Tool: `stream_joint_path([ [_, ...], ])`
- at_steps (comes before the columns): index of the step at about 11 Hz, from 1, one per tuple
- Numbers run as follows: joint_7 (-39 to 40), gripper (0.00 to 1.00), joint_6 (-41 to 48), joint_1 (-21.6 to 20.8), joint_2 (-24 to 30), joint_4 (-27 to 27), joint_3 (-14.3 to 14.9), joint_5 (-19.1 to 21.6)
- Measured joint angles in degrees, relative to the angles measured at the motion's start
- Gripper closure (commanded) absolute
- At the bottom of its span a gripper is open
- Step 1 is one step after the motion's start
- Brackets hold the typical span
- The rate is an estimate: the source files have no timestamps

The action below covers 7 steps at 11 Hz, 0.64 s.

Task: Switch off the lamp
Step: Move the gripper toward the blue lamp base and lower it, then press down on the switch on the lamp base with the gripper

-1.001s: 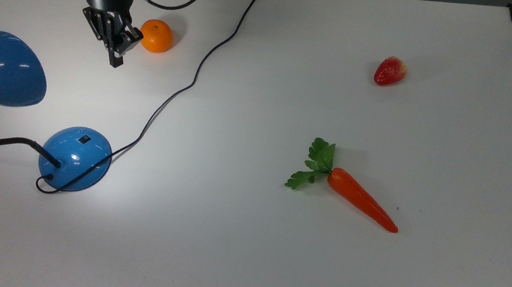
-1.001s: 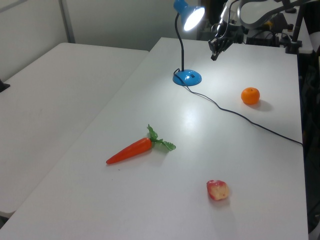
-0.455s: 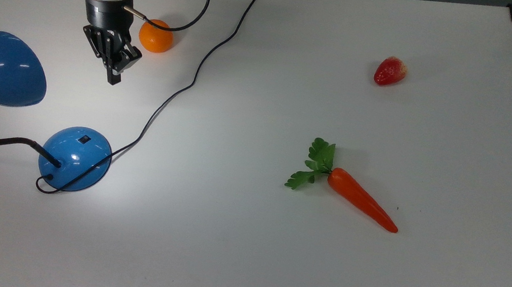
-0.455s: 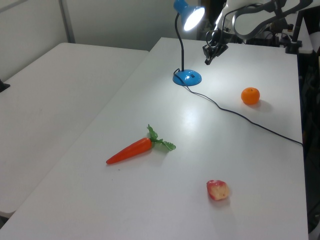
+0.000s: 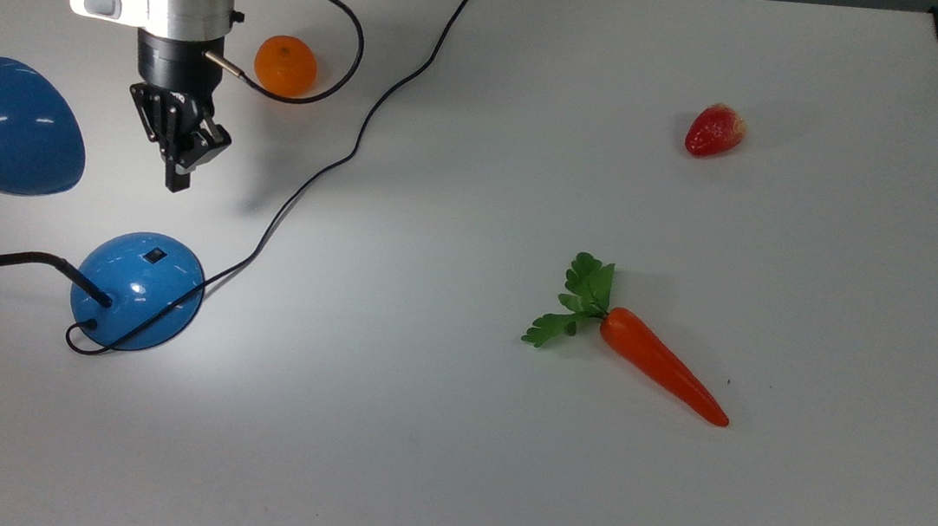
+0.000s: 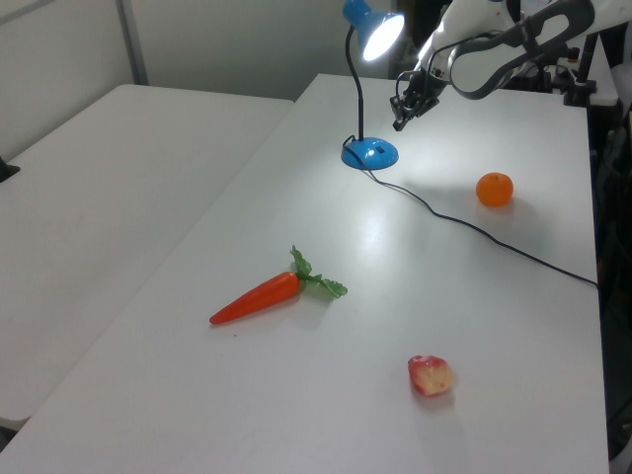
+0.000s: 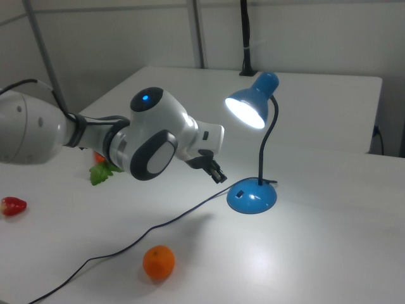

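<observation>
Plainly the lamp (image 5: 137, 287) is lit: its shade glows in the right view and a bright pool lies on the desk (image 5: 499, 475) at the lower left of the top view. Nearest the bottom edge of the top view sits the round blue base, with the small black switch (image 5: 153, 254) on its upper side and the black cord (image 5: 340, 158) looping round its rim. I judge the risk to be a miss on so small a target: a press landing off the switch on the glossy dome could slide away or push the light base along the desk, and a low approach might snag the cord. Farther up the frame, just above the base and not touching it, hangs the claw (image 5: 179, 171), its fingers drawn close together and pointing down toward the base. The blue shade sits at the left edge beside it, so a sideways drift could knock it. Beyond, the white arm reaches in from the top left, past an orange (image 5: 285, 65).
</observation>
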<state>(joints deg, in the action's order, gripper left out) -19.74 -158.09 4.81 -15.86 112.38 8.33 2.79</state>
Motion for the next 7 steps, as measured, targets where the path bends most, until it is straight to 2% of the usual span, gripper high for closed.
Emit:
stream_joint_path([
  [5, -0.26, 1.00, -0.47, 0.08, -6.69, -6.82, 1.74, 0.00],
  [7, -0.50, 1.00, -0.47, 0.08, -8.22, -8.08, 2.51, -1.39],
])
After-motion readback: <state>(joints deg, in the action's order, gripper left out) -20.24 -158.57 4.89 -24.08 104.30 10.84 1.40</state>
